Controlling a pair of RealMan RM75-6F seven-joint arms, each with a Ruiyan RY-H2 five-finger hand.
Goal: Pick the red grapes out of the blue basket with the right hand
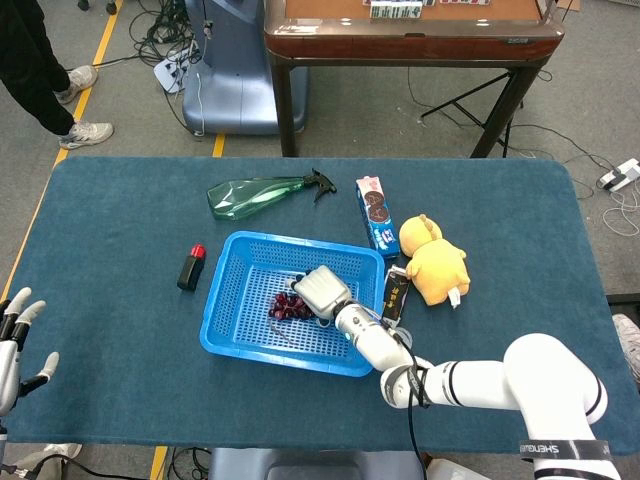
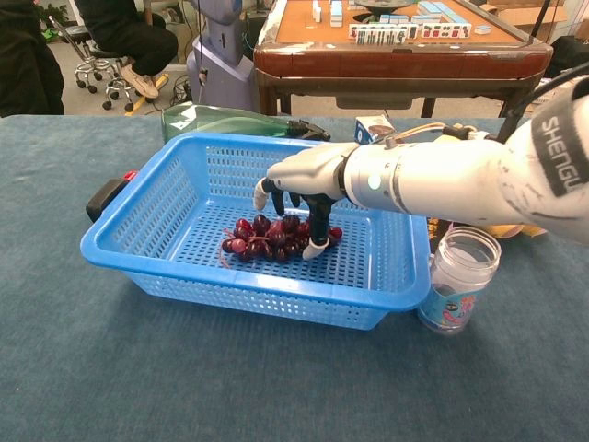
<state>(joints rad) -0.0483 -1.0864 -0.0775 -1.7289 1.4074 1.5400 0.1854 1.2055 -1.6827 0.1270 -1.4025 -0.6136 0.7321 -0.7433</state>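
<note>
The red grapes [image 1: 283, 306] [image 2: 259, 238] lie in a bunch on the floor of the blue basket [image 1: 228, 300] [image 2: 276, 293], near its middle. My right hand [image 1: 319, 290] [image 2: 309, 178] reaches down into the basket from the right. Its fingers [image 2: 318, 241] are spread and touch the top and right side of the bunch, which still rests on the basket floor. My left hand [image 1: 14, 341] hangs at the table's front left corner, far from the basket, fingers apart and holding nothing; only the head view shows it.
A green spray bottle [image 1: 258, 194] [image 2: 208, 120] lies behind the basket. A cookie box [image 1: 376, 212], a yellow plush [image 1: 433, 263], a dark packet [image 1: 395, 296] and a clear jar [image 2: 457, 280] crowd the basket's right side. A black red-capped item [image 1: 190, 267] sits left of it.
</note>
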